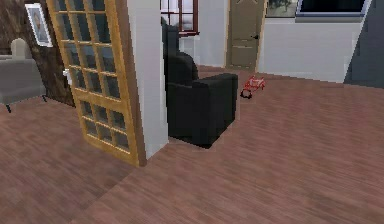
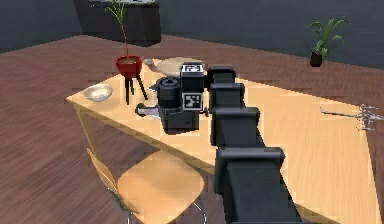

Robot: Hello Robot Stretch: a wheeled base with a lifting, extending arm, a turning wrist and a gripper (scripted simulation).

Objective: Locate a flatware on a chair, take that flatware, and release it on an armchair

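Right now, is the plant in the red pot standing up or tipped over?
Standing up. The red pot sits level on its dark stand on the table, and the plant rises straight above it.

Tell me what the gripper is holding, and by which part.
It cannot be told. The gripper ends right at the red potted plant standing on the wooden table, so whether it holds anything is unclear.
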